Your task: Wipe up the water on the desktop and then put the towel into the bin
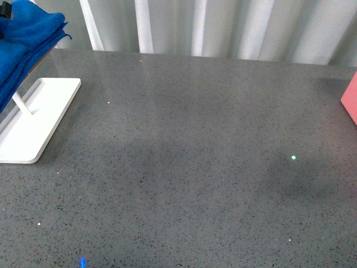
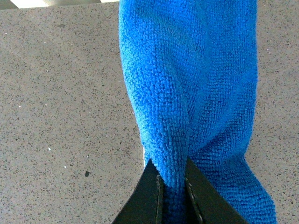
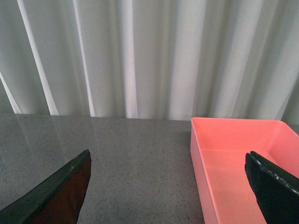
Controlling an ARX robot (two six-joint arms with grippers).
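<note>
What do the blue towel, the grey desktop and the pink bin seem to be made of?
The towel looks like microfibre or terry cloth: dense fuzzy pile, soft folds, matte. The desktop seems stone or a quartz composite: fine black and white speckles, slight gloss that faintly mirrors the curtain. The bin is probably plastic: smooth, even salmon colour, thin straight walls.

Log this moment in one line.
left gripper: shut on towel | right gripper: open, empty, facing bin | desktop: water not discernible | bin: no towel inside
</note>
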